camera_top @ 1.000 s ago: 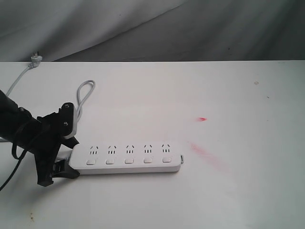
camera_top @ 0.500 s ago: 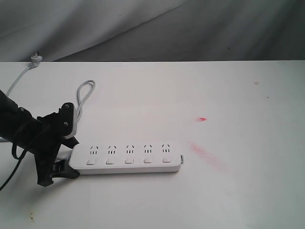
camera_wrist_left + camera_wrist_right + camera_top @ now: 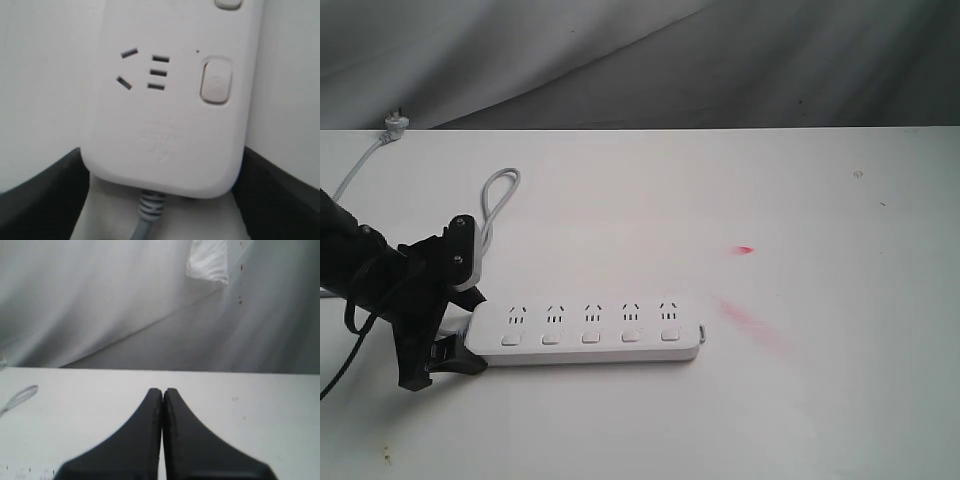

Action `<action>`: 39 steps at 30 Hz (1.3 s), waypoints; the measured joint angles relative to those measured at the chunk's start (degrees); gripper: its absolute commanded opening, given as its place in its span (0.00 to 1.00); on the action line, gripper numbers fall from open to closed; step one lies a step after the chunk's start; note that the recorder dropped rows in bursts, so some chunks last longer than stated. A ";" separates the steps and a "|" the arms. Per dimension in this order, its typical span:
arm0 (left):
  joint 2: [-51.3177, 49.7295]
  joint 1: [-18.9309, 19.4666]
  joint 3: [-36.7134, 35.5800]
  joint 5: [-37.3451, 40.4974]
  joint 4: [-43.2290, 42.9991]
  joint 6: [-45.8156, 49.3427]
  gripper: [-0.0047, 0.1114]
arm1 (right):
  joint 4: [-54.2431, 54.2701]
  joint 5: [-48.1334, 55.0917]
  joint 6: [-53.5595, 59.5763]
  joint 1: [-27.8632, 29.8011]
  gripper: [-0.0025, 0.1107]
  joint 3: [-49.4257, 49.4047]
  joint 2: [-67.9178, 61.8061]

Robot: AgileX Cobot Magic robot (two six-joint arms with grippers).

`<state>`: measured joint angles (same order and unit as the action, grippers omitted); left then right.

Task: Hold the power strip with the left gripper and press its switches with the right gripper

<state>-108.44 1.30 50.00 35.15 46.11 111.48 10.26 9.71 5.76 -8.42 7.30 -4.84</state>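
The white power strip point(image 3: 588, 332) lies flat on the white table, its five switches point(image 3: 591, 337) in a row below the socket groups. My left gripper point(image 3: 470, 320) straddles the strip's cord end, one black finger on each long side. In the left wrist view the strip point(image 3: 170, 100) fills the frame; both jaws press its rounded end, and the nearest switch point(image 3: 216, 80) shows. The grey-white cord point(image 3: 498, 195) loops back to a plug point(image 3: 395, 123). My right gripper point(image 3: 162, 391) is shut and holds nothing. It hangs above bare table, out of the exterior view.
Red smears point(image 3: 750, 318) and a small red spot point(image 3: 745, 250) mark the table to the right of the strip. A grey cloth backdrop point(image 3: 640, 60) hangs behind the table's far edge. A thin black cable point(image 3: 345, 345) trails from the left arm.
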 measured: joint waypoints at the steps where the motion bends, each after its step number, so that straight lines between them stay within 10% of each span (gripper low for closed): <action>1: 0.00 0.00 0.00 0.00 0.00 0.00 0.45 | -0.20 0.38 0.00 0.00 0.02 1.87 0.00; 23: 0.00 0.00 0.00 0.00 0.00 0.00 0.45 | -6.38 1.05 3.36 -0.64 0.02 27.85 -37.89; 39: 0.00 0.00 0.00 0.00 0.00 0.00 0.45 | -3.57 16.75 -2.58 -22.71 0.02 43.41 -64.29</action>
<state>-108.44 1.30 50.00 35.15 46.11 111.48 6.69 26.46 3.18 -31.13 50.71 -69.13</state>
